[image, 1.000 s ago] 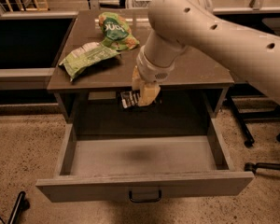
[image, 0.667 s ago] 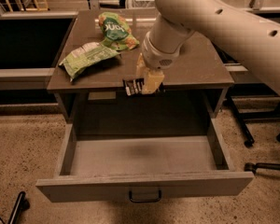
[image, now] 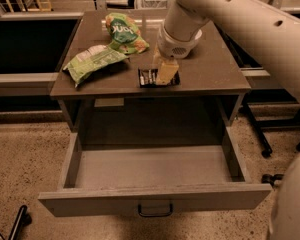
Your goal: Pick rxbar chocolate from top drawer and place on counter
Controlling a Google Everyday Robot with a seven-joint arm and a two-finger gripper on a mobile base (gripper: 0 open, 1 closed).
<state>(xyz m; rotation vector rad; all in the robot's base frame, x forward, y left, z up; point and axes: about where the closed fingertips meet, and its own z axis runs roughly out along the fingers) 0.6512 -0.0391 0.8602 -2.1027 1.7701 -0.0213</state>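
The thick cream-white tubular arm enters from the right and arches toward the far centre, small dark holes dotting its shell; it bends down into a round pale wrist collar; below hangs the tan two-finger gripper, pointing straight down at mid-scene, slightly right of centre; a pale rounded body shell fills the near right corner.
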